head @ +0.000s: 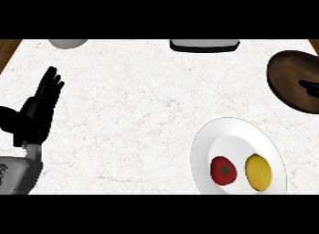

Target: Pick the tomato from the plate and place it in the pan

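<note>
Left black hand [35, 112] on grey forearm resting at far left of the white oval plate [219, 137], fingers straight and spread apart, thumb out, holding nothing. Well apart from the plate, nowhere near the tomato. Right hand only partly in view; only its dark fingers over the pan's right edge.

Progress: nothing done yet, judging by layout. Small round red tomato [223, 170] with green star-shaped stem mark sitting on the plate, lower left part of it, just beside a yellow oval lemon-like fruit [258, 172] on its right. The two near each other, small gap between, not clearly touching. Dark brown round pan [293, 73] up and right of the plate, near it but apart, partly cut off by the view's right edge. Nothing red visible inside the pan.

Left to do: whole sequence. Reach to the plate, close on tomato, lift, carry up and right to the pan, release.

Tomato look: glossy, intact, stem side up, sitting flat, fully exposed from above. Likely to roll if nudged. Yellow fruit close on one side, so approach from plate's left or from above looks cleaner.

Also above the plate, at counter's far edge: grey rounded object [68, 43] and dark rectangular object [204, 45], both cut off, not relevant. White marbled countertop [135, 100] under all of it.
</note>
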You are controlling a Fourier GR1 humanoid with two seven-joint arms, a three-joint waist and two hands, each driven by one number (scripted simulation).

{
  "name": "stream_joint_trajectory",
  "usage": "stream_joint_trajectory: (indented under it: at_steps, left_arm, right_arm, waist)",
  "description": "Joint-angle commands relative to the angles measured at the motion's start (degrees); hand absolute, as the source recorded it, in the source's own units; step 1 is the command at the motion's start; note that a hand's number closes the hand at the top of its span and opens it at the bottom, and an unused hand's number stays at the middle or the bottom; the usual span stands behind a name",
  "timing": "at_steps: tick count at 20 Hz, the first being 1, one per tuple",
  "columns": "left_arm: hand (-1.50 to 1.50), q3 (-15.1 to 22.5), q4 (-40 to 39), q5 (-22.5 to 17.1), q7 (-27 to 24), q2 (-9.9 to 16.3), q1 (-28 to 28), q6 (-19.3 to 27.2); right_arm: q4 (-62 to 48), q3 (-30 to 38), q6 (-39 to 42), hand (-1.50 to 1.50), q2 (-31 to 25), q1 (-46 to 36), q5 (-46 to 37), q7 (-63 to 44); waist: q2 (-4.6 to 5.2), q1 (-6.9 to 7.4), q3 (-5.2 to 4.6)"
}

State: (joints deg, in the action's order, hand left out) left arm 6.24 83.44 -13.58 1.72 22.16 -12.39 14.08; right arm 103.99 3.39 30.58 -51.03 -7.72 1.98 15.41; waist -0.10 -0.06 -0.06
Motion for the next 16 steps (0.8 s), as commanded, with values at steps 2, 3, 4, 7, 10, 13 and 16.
stream_joint_trajectory:
  at_steps: [2,3,4,7,10,13,16]
  left_arm:
    - [0.0,-0.8,-1.5,1.3,-2.0,-1.7,1.1,-0.9]
    - [0.0,-0.2,-0.8,1.2,-0.3,-1.5,0.0,-2.0]
    - [0.0,-0.7,2.1,0.9,2.1,-0.6,1.1,-1.7]
    - [0.0,-1.2,-1.5,3.0,-1.2,-3.5,0.0,-0.9]
    - [0.0,-2.2,3.0,2.9,2.3,-2.3,1.3,-2.4]
    - [0.0,-3.0,0.2,3.1,-0.8,-3.2,1.7,-2.8]
    - [0.0,-5.1,-1.9,3.3,-0.7,-3.3,0.2,-4.3]
  right_arm:
    - [6.9,-1.7,4.8,-1.5,1.5,-6.0,5.6,-12.9]
    - [3.4,-5.5,4.0,-1.5,4.5,-9.3,3.3,-12.6]
    - [8.7,-1.3,7.8,-1.5,1.7,-3.4,8.5,-12.8]
    - [6.7,-5.5,6.7,-1.5,7.4,-2.1,0.6,-8.7]
    - [15.6,-5.5,6.7,-1.5,9.4,-1.3,3.4,-19.1]
    - [22.0,-6.1,6.8,-1.5,8.6,4.1,1.9,-24.4]
    - [18.7,-7.2,7.2,-1.5,13.0,5.8,-5.1,-21.7]
  waist:
    - [0.05,0.15,-0.03]
    - [0.17,0.64,0.0]
    - [-0.08,-0.14,0.01]
    - [0.13,0.05,0.05]
    - [0.0,0.01,0.04]
    - [-0.1,-0.61,0.01]
    - [0.06,-0.26,0.05]
